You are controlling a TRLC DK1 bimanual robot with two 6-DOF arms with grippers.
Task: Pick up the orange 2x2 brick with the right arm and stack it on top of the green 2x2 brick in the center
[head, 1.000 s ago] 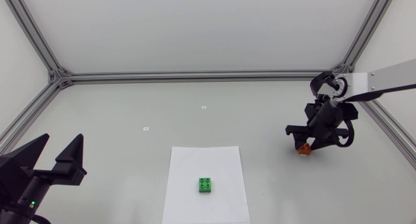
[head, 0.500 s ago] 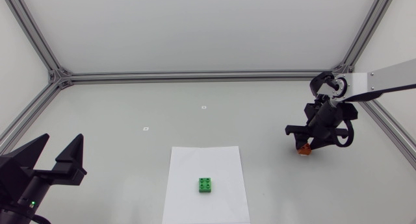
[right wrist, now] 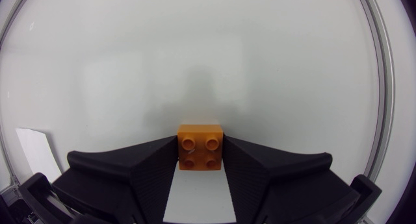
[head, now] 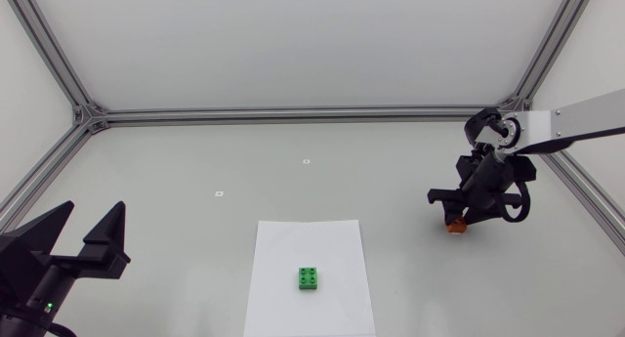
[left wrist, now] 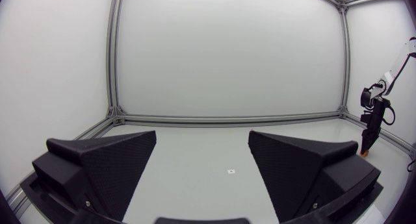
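Matte pale-grey table [head: 195, 161]. Glossy orange 2x2 brick [right wrist: 201, 147], four round studs up, pinched from both sides between textured black wedge fingers of right gripper [right wrist: 200, 162], at table's right. Green 2x2 brick [head: 310, 277] seated on flat white paper sheet [head: 308, 241], centre. Left gripper [left wrist: 202, 146] spread wide, well apart at left.

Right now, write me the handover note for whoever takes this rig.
Right gripper: shut on the orange brick, low at the table's right side.
Left gripper: open, empty, at the near left.
Green brick: on the white sheet at centre, nothing on it.
Done: the grasp. Left: lift, carry over, stack orange on green.
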